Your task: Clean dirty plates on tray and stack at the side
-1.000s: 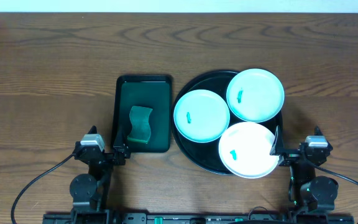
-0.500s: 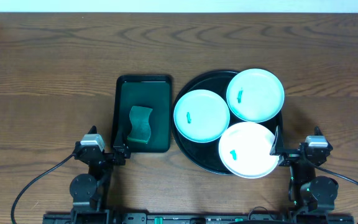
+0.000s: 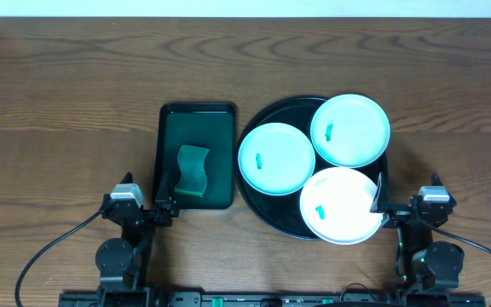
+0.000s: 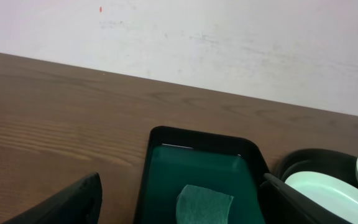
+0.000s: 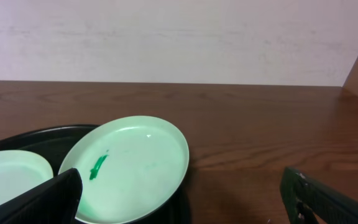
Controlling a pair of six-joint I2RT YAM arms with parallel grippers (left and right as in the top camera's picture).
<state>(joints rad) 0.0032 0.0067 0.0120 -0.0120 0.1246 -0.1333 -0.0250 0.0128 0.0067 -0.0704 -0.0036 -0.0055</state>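
Three small pale-mint plates (image 3: 276, 159) crowd the round black tray (image 3: 267, 211), right of the desk's middle. Each bears a small green smear. The nearest plate (image 3: 341, 205) lies just beside the right gripper (image 3: 406, 207), whose jaws are spread wide and empty. The left gripper (image 3: 146, 205), open less wide, sits at the near end of the green tray (image 3: 196, 119), which holds a sponge (image 3: 193, 170).

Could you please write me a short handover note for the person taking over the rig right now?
Left gripper: open, empty, by the near end of the green tray.
Right gripper: open, empty, beside the near right of the black tray.
Things: three plates all on the black tray, each with a green smear; the sponge lies in the green tray.
Done: nothing; no plate wiped or stacked.
Left: pick up the sponge, wipe each plate, stack them at the side.
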